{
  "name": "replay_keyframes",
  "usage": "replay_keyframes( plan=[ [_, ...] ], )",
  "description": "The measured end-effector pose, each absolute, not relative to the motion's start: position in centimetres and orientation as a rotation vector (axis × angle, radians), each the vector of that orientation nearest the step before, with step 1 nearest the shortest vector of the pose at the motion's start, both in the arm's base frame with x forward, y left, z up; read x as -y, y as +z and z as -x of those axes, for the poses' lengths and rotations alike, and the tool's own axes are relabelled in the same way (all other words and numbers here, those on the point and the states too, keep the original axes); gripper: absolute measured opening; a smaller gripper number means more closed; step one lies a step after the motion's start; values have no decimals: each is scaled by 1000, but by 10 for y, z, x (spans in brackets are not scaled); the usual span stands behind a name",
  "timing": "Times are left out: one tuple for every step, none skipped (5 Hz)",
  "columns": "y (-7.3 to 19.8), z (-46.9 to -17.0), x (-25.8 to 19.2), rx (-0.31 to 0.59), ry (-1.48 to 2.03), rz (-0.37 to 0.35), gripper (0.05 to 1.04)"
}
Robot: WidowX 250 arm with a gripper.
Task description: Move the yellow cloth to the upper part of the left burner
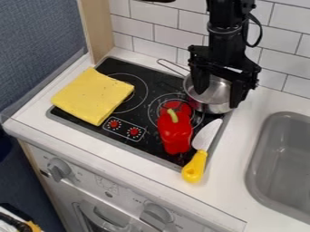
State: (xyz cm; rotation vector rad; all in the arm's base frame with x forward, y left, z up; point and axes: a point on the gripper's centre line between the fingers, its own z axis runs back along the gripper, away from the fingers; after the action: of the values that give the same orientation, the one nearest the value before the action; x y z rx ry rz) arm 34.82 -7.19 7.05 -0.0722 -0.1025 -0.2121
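Taking twelve as the top edge, find the gripper (pixel 216 99) at two o'clock from the middle of the camera view, pointing down over the pot (pixel 212 96). Has both fingers spread wide, with nothing clamped between. Cannot tell about any touch against the pot. See the pot in the stove's (pixel 152 146) back right part, with its wire handle out toward ten o'clock.

Toward seven o'clock from the pot, see the pepper (pixel 176 136), red, stem at its twelve, partly over the right burner (pixel 153 113). Just beside the pepper at four o'clock, find the knife (pixel 207 133), blade toward one o'clock, yellow handle toward seven, reaching past the stove's front edge onto the counter (pixel 230 156).

Farther out, at nine to ten o'clock in the view, find the cloth (pixel 93 96): yellow, folded, flat. Covers the nine o'clock side of the left burner (pixel 140 88) and overhangs the stove's left edge onto the counter. At five o'clock from the cloth, see two red knobs (pixel 113 123). Last, note the grey sink (pixel 257 156) at four o'clock in the view and grey dials (pixel 59 169) at eight and six.
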Motion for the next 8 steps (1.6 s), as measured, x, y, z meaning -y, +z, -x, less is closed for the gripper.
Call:
replay_keyframes(
  plan=[
    [62,-347,73,76,-208,76,1000],
    [68,-355,52,92,-134,111,1000],
    [105,-364,10,208,-42,136,1000],
    [106,-356,-34,229,-10,129,1000],
    [92,-337,-67,189,-80,109,1000],
    [85,-317,-95,198,-143,98,1000],
    [78,-304,-112,205,-184,63,1000],
    [66,-290,-136,218,-146,27,1000]
  ],
)
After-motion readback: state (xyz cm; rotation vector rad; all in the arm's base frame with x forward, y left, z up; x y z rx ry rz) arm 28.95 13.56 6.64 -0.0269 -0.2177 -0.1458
